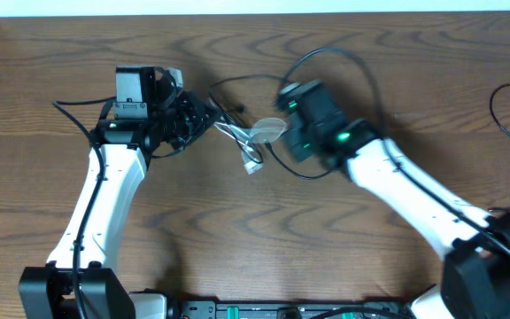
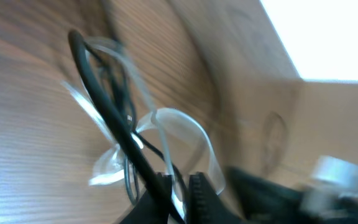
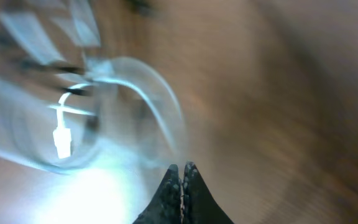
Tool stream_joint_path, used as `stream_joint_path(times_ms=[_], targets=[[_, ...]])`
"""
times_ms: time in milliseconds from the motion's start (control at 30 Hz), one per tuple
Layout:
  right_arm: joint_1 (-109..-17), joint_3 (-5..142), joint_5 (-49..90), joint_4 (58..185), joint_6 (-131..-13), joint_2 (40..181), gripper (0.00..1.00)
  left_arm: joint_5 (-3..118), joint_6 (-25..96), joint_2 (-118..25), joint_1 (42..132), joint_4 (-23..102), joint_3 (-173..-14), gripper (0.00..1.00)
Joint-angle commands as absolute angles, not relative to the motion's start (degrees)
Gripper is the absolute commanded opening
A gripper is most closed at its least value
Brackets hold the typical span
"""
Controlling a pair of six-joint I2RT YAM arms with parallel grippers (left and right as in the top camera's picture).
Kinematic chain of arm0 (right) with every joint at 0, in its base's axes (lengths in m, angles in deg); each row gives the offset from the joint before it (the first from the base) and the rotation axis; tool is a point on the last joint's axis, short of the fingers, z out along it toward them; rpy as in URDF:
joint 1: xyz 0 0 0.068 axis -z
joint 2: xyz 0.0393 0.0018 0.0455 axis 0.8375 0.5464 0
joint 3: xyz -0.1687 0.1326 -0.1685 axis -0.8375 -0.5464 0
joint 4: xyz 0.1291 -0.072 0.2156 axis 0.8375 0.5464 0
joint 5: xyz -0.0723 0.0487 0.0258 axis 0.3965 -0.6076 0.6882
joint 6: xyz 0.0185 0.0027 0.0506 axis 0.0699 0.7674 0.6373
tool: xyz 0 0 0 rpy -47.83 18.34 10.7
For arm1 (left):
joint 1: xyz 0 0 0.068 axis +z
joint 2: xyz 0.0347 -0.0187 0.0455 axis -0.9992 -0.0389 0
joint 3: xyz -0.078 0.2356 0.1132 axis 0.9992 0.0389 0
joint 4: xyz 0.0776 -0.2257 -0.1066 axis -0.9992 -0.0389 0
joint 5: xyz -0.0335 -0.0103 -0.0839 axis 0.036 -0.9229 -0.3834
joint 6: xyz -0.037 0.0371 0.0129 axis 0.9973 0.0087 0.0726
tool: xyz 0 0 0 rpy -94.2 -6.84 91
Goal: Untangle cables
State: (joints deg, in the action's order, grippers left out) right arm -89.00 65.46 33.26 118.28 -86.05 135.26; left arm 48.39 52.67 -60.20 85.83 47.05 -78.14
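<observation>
No writing, label, brand, number or sign can be read. The cables (image 2: 107,109) just ahead of the left gripper (image 2: 182,183) show no legible mark, and both wrist views are too blurred for lettering.

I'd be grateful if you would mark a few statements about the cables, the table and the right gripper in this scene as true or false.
1. The white cable lies between the two arms in the overhead view. True.
2. The right gripper has its jaws spread wide. False: its jaws are shut, tip against tip, with nothing visible between them.
3. Every cable here is white. False: a black cable crosses over the white one in the left wrist view.
4. A white plug end shows in the right wrist view. True.
5. The table is plain white. False: it is brown wood grain.
</observation>
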Motion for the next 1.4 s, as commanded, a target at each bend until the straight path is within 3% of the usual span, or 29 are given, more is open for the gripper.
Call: stream_joint_path(times_ms=[0, 100, 200, 267, 367, 500, 667, 867, 933, 1367], targets=[[-83.03, 66.18, 44.54, 119.0, -82.18, 129.51, 0.01, 57.92, 47.51, -59.89, 86.18, 46.16, -79.61, 0.34], [-78.5, 66.18, 45.22, 120.11, -82.01, 127.0, 0.01, 58.18, 45.92, -59.89, 86.18, 45.92, -79.61, 0.5], [-74.09, 66.18, 46.37, 121.16, -80.44, 124.88, 0.01, 59.75, 45.9, -59.89, 86.21, 45.52, -79.61, 0.53], [-71.09, 66.18, 37.7, 121.2, -80.24, 123.54, 0.01, 59.77, 45.92, -59.89, 86.18, 45.46, -79.61, 0.51], [-69.76, 66.18, 13.92, 120.57, -83.89, 123.59, 0.02, 60.34, 45.96, -59.89, 86.18, 44.72, -79.61, 0.51], [-71.29, 66.18, -5.8, 121.05, -84.63, 126.62, 0.29, 69.02, 44.41, -60.09, 86.18, 41.59, -79.39, 0.51], [-75.58, 66.16, -6.13, 121.9, -81.55, 132.94, 0.37, 72.28, 37.26, -60.66, 86.18, 40.13, -76.72, 0.51], [-79.86, 66.16, -13.75, 117.18, -80.06, 143.45, 0.54, 72.25, 35.65, -61.47, 86.18, 38.57, -72.57, 0.33], [-80.93, 66.16, -16.68, 114.52, -80.06, 146.51, 0.58, 72.25, 35.65, -61.51, 86.18, 38.42, -71.23, 0.32], [-82.81, 66.16, -13.38, 100.37, -76.65, 154.45, 0.57, 68.32, 34.4, -61.51, 86.18, 44.83, -62.23, 0.32]])
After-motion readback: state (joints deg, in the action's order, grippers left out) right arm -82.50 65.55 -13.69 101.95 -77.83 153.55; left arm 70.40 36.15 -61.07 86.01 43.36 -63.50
